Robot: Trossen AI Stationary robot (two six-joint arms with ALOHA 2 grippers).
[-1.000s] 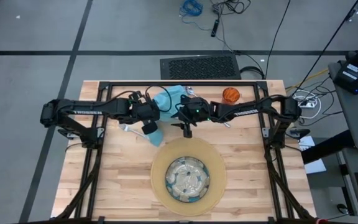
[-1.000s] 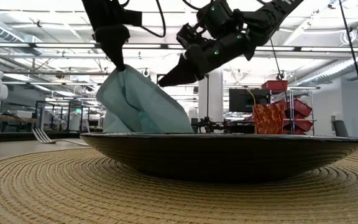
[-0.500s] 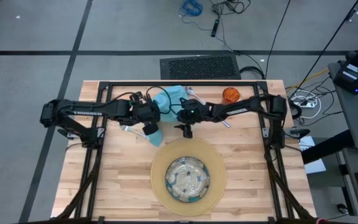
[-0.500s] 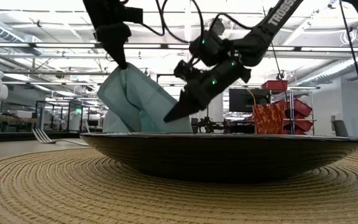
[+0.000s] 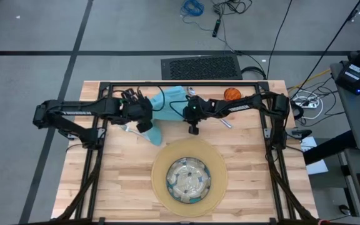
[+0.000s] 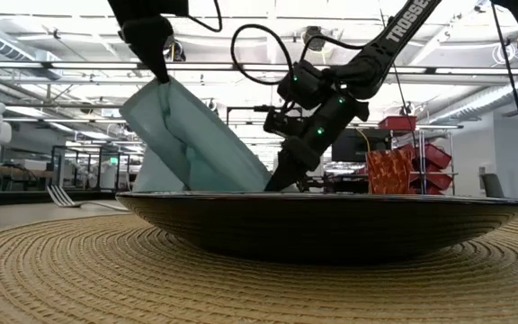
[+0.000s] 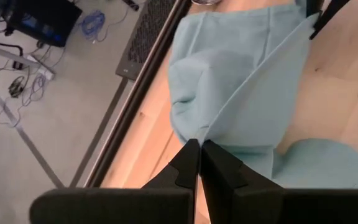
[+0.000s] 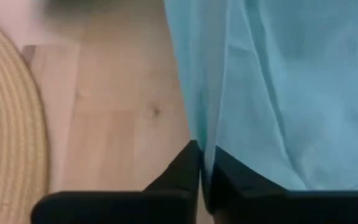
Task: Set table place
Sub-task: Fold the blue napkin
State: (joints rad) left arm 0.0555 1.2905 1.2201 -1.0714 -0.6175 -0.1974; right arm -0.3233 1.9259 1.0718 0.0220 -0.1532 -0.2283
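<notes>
Light wooden planks make up my table (image 5: 117, 181), boxed by a black rail frame, with grey floor around it. My teal napkin (image 5: 167, 103) sits toward the far edge of the table, between my two arms, partly lifted off the wood: in the low view it rises as a slanted sheet (image 6: 192, 144) behind the dark rim of the plate. One end trails down onto the planks on the near side, between my left gripper and the mat.

My left gripper (image 5: 144, 122) has its fingers pressed together on an upper corner of the cloth; my left wrist camera shows the two dark fingers (image 7: 188, 163) meeting right at a fold of the fabric. That arm reaches in level from the left side of the table, wrist bent down over the napkin.

My right gripper (image 5: 193, 128) is pinched on the napkin's opposite edge, low, close to the wood; my right wrist camera shows the fingers (image 8: 191, 163) closed on the hem, with bare planks and the curve of the mat beside them. That arm stretches in from the right side, its forearm sloping down steeply to the cloth in the low view.

Nearer to me lies the round tan mat (image 5: 161, 172) with the patterned glass plate (image 5: 188, 178) centred on it. The orange cup (image 5: 232, 94) stands by the far rail, right of the napkin. A fork (image 6: 59, 195) lies on the planks at far left in the low view.
</notes>
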